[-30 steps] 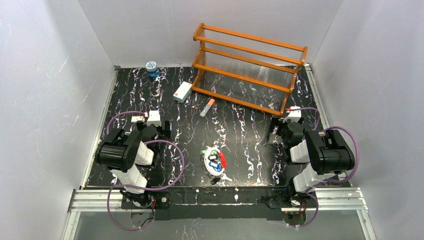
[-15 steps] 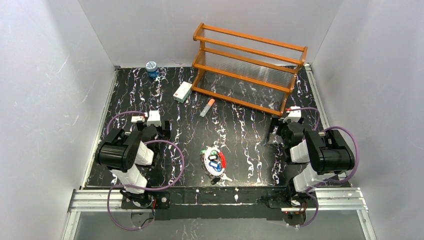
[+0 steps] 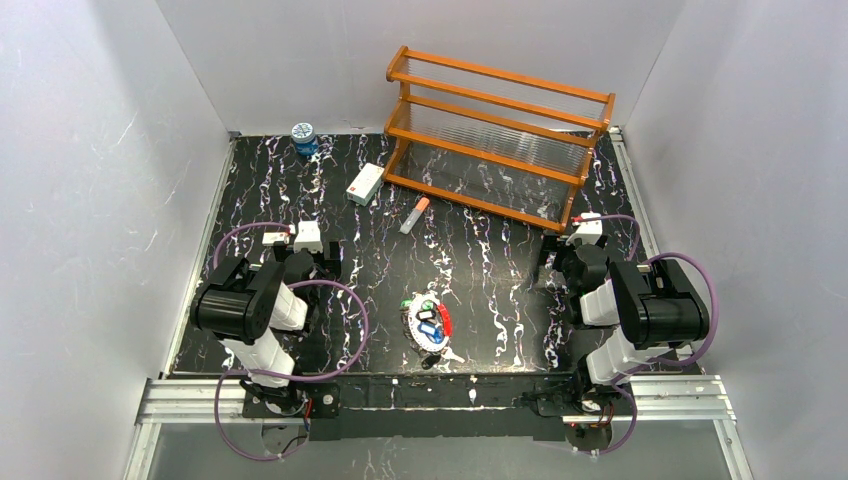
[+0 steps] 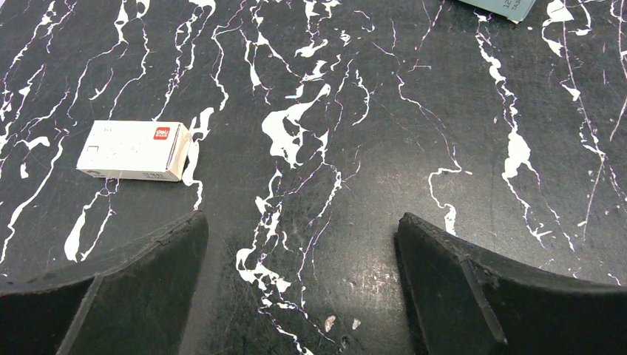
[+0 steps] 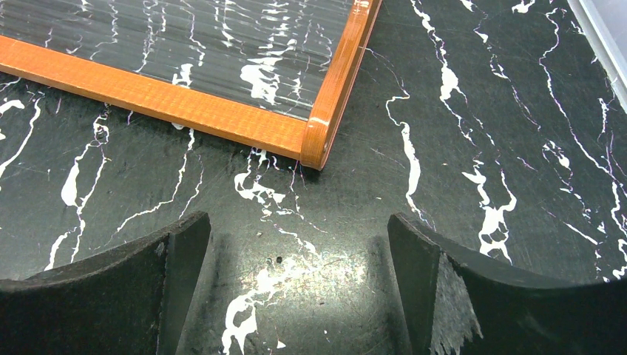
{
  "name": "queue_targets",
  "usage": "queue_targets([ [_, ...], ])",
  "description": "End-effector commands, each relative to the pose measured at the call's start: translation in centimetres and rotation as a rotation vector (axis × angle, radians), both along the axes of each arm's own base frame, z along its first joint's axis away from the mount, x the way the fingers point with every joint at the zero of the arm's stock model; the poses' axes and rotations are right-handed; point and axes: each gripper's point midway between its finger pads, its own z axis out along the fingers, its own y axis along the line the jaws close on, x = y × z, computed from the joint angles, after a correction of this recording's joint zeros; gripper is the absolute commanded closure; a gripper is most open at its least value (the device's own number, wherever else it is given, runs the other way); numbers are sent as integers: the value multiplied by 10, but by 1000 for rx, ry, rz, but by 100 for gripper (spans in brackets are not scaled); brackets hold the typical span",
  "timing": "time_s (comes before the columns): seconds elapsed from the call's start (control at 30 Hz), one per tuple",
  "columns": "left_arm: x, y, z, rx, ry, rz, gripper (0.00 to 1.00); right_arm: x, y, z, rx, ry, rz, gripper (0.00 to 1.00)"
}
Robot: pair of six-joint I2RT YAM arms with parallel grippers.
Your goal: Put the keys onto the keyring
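A white oval basket with a red item at its edge lies on the black marbled table near the front middle. Small keys (image 3: 430, 318) with green and blue heads rest inside and beside it. My left gripper (image 3: 318, 262) hangs open at the table's left, well away from the keys; in its wrist view the left gripper (image 4: 302, 222) has only bare table between its fingers. My right gripper (image 3: 548, 262) stands open at the right; the right gripper (image 5: 297, 222) holds nothing.
An orange wooden rack (image 3: 497, 135) stands at the back right; its corner (image 5: 319, 140) lies just ahead of my right fingers. A white box (image 3: 365, 184), seen as (image 4: 133, 151), an orange-and-white tube (image 3: 414, 215) and a blue jar (image 3: 304, 137) sit further back.
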Motion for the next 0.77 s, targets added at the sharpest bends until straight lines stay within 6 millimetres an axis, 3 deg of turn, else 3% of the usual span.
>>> queue_targets([
  [0.0, 7, 4, 8, 8, -24, 21, 2, 14, -4, 23, 7, -84, -26, 1],
  [0.73, 12, 3, 4, -15, 0, 0, 2, 14, -4, 23, 7, -84, -26, 1],
])
